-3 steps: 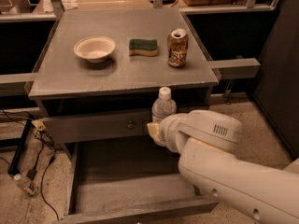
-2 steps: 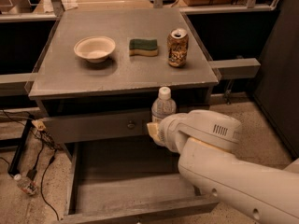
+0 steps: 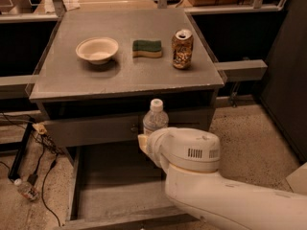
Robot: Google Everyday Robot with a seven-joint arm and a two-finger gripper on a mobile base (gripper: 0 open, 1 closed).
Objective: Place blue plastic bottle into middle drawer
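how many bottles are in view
2. The blue plastic bottle is upright at the gripper, above the open middle drawer; a small bottle lies on the floor at far left. The arm may hide others.

Across your grey square cabinet top (image 3: 62, 83) three things sit in a row: the white round paper bowl (image 3: 97, 50) left, the green-and-yellow sponge (image 3: 147, 48) in the middle, the brown-gold soda can (image 3: 182, 49) right. Below the top's front edge, your clear blue plastic bottle (image 3: 155, 120) is upright before the grey upper drawer front (image 3: 86, 129). Your gripper (image 3: 145, 140) is at the bottle's lower part, on the white arm (image 3: 196, 155) entering from lower right. Beneath both, the wide grey middle drawer (image 3: 112, 186) stands pulled out. A small clear bottle (image 3: 25, 189) lies on the floor well left of it, beside black cables (image 3: 45, 169)
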